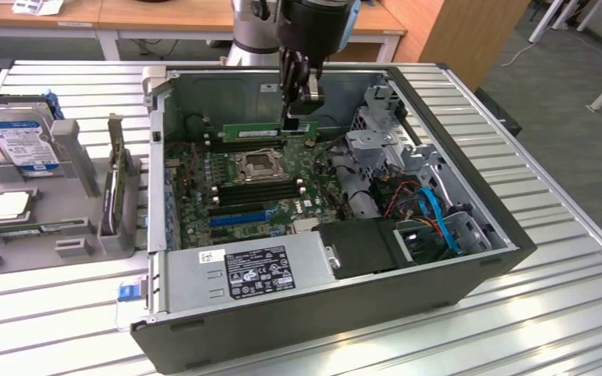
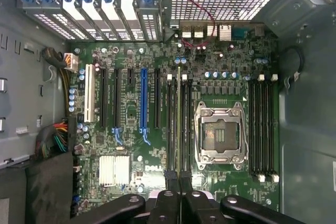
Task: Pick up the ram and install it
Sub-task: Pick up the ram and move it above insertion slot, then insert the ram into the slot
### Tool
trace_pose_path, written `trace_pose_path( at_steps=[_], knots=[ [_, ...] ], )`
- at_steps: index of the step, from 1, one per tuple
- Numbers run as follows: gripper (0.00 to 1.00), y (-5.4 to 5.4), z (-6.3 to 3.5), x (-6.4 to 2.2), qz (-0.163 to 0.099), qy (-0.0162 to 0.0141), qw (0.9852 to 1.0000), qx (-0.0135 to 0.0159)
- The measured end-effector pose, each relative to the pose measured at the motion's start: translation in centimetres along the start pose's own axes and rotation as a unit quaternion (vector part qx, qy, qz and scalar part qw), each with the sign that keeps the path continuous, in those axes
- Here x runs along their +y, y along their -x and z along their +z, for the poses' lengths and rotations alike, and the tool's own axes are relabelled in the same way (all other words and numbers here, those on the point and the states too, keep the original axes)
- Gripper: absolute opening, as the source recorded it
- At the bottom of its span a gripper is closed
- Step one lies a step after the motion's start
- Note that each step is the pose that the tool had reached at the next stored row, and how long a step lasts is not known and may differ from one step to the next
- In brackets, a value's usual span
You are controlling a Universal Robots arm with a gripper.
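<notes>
The ram is a long green stick held level inside the open computer case, well above the memory slots on the near side of the CPU socket. My gripper comes straight down from above and is shut on the stick's end toward the exterior view's right. In the wrist view the ram shows edge-on as a thin line running along the dark memory slots beside the CPU socket. My gripper clamps its near end. The stick touches no slot.
A grey fixture at the exterior view's left holds a hard drive, a processor chip and an upright card. Inside the case are the power supply, a drive cage, blue cables and a blue slot.
</notes>
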State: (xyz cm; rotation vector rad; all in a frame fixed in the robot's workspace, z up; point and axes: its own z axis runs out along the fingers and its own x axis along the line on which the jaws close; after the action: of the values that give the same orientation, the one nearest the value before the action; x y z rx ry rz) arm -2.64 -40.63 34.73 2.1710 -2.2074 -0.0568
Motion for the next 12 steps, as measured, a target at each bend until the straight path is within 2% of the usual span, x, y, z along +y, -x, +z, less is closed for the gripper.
trace_pose_path(
  at_steps=[12],
  knots=[
    [0.12, 0.01, 0.01, -0.01, 0.0, 0.0, 1.0, 0.0]
  ],
)
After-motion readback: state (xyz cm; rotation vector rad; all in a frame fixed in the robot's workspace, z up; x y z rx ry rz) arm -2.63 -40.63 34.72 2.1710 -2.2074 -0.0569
